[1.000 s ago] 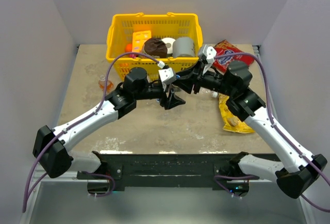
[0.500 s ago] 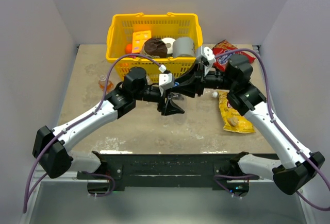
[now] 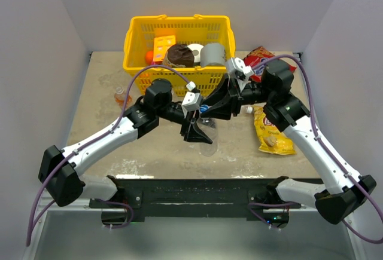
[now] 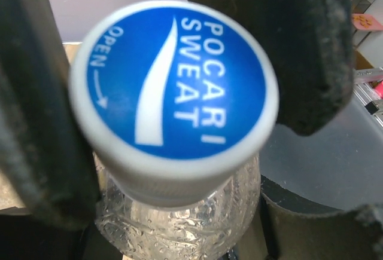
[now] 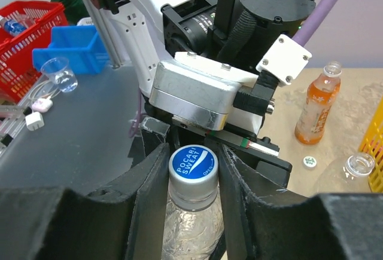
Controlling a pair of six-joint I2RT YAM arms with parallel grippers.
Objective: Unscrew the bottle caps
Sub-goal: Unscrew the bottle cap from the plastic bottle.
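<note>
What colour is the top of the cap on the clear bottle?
The cap is blue with white lettering; left wrist view.

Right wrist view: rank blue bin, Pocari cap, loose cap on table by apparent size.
1. blue bin
2. Pocari cap, enlarged by being nearest the camera
3. loose cap, farther off; its true size against the Pocari cap is unsure

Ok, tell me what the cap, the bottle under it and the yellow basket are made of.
Cap: looks like moulded plastic, with a whitish matt rim and a glossy printed blue face.
Bottle: thin clear plastic, judging by its crinkled see-through wall with droplets.
Basket: yellow plastic, apparently, from its uniform colour and moulded lattice walls.
</note>
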